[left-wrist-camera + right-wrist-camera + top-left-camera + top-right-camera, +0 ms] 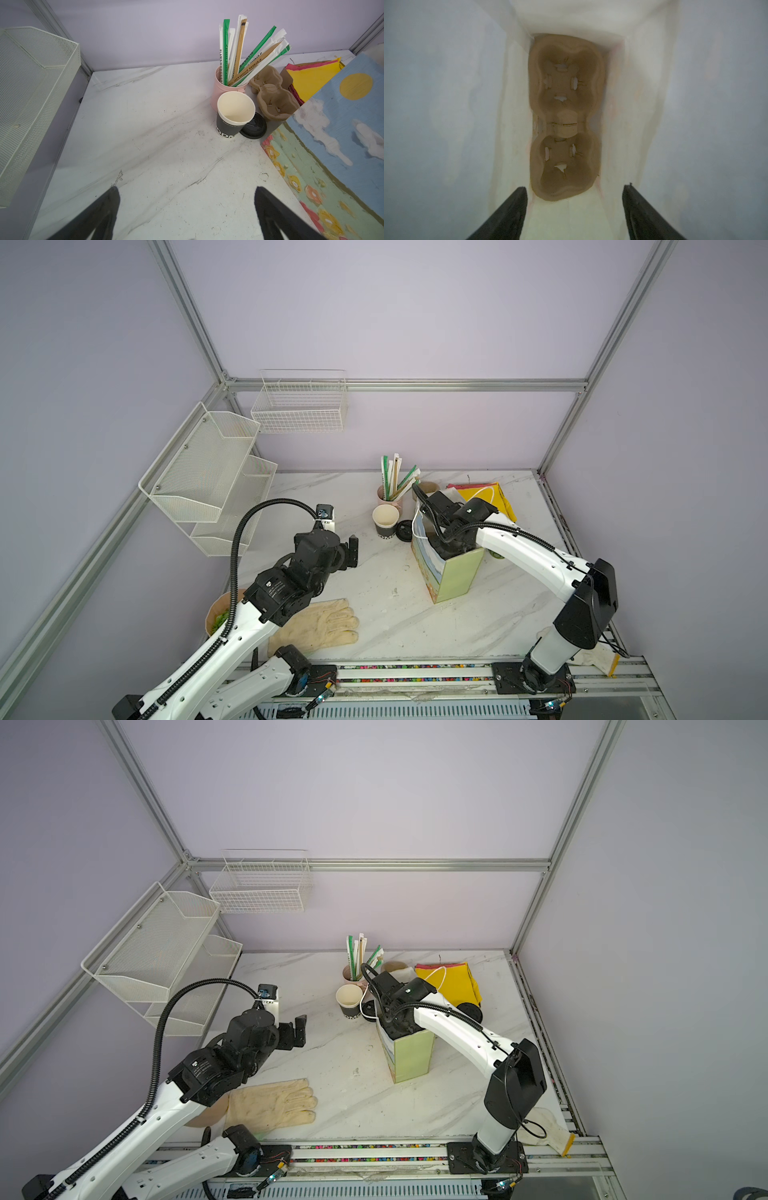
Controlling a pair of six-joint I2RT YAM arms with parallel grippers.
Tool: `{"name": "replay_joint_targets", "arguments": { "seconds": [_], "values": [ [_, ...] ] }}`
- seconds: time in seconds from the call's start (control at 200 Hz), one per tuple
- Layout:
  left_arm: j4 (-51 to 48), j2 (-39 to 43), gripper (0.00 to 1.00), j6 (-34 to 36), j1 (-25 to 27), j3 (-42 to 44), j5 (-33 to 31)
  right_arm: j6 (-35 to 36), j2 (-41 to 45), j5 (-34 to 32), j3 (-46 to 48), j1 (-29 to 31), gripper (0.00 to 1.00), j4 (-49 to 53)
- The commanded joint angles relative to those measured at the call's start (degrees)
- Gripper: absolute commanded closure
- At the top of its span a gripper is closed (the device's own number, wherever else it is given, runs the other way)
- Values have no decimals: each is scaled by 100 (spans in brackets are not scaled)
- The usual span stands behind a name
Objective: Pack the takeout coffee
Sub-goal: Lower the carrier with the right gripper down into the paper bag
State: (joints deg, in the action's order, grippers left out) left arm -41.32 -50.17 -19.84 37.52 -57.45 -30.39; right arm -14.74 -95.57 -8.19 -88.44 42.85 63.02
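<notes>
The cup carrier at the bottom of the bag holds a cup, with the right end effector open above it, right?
No: the cup carrier holds nothing; both wells are bare in the right wrist view. The right end effector is open above it.

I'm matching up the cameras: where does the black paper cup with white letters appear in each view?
Top view: black cup, mid-table, left of the paper bag.
Top view: black cup, likewise left of the paper bag.
Left wrist: black cup before the pink straw cup, paper bag beside.
Right wrist: absent; only the paper bag's inside shows.
Shared landmark: the paper bag.
</notes>
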Motion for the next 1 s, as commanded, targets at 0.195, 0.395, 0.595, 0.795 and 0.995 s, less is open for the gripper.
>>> {"name": "replay_joint_targets", "arguments": {
  "seconds": [0.195,0.395,0.595,0.795,0.995],
  "values": [
    [64,15,0,129,-38,138,-56,-31,282,422,526,-211,24,-368],
    [54,-19,0,132,-34,129,-46,-13,250,552,758,-249,24,-527],
    [54,-19,0,129,-34,138,-49,-2,278,677,931,-286,24,-769],
    [51,-34,0,136,-34,129,-46,-19,284,777,1246,-303,24,-947],
    [46,-48,0,147,-33,129,-37,-24,301,827,1374,-330,24,-1009]
  ]
}}
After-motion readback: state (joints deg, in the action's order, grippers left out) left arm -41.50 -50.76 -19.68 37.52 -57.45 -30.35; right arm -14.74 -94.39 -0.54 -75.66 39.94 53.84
